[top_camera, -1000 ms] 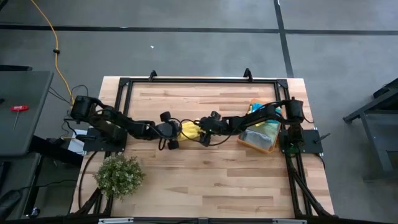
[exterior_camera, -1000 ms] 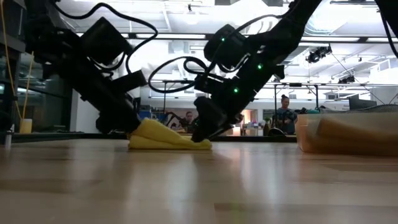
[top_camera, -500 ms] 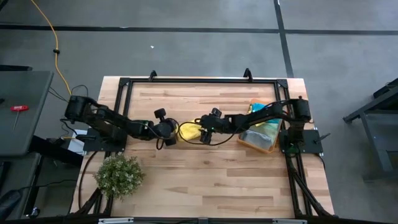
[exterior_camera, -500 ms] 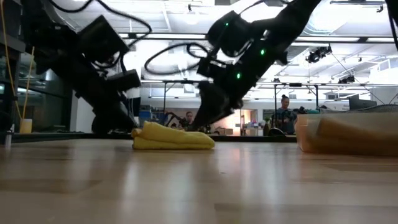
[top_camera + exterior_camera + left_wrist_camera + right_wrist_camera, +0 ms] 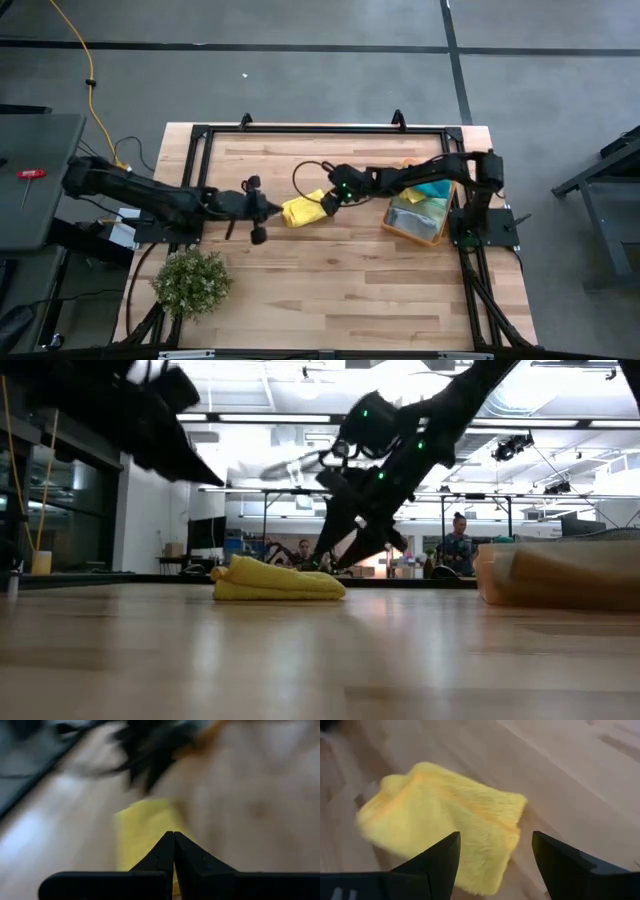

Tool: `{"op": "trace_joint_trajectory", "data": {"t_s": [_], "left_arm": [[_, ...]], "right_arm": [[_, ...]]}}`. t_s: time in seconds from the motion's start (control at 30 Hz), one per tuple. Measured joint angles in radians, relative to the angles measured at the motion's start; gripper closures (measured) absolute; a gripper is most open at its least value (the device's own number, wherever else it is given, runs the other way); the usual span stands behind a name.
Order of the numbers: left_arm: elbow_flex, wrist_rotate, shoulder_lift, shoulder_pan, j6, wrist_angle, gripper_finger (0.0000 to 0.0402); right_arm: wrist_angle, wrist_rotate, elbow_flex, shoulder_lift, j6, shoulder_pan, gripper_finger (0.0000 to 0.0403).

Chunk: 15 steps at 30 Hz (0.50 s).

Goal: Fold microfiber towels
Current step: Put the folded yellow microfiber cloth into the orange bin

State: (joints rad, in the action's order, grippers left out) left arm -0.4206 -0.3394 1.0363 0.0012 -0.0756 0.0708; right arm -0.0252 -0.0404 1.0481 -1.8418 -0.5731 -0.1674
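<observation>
R gripper released above yellow towel; L gripper clenched; wood table.

Wooden table seen from above, black frame round it. Yellow towel lies folded near table middle. Left gripper just beside towel's left edge, left arm stretched above table from table's left side. Right gripper at towel's right edge, arm reaching from right. Orange bin at right holds teal and yellow cloths. Green plant at lower left corner.
</observation>
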Motion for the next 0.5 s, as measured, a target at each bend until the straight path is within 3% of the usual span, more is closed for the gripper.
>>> {"op": "trace_joint_trajectory", "data": {"t_s": [0.1, 0.17, 0.27, 0.5], "left_arm": [[0.0, 0.166, -0.07, -0.002, -0.026, 0.002, 0.0401], [0.0, 0.217, -0.104, -0.002, -0.052, -0.001, 0.0401], [0.0, 0.222, -0.142, -0.001, -0.068, 0.002, 0.0401], [0.0, 0.204, -0.185, 0.04, -0.066, 0.0, 0.0401]], "right_arm": [[0.015, 0.037, 0.0, -0.034, -0.05, -0.02, 0.0165], [0.052, 0.089, 0.0, -0.064, -0.059, -0.022, 0.0165], [0.105, 0.153, 0.0, -0.107, -0.077, -0.01, 0.0165], [0.131, 0.147, 0.003, -0.154, -0.108, 0.008, 0.0165]]}}
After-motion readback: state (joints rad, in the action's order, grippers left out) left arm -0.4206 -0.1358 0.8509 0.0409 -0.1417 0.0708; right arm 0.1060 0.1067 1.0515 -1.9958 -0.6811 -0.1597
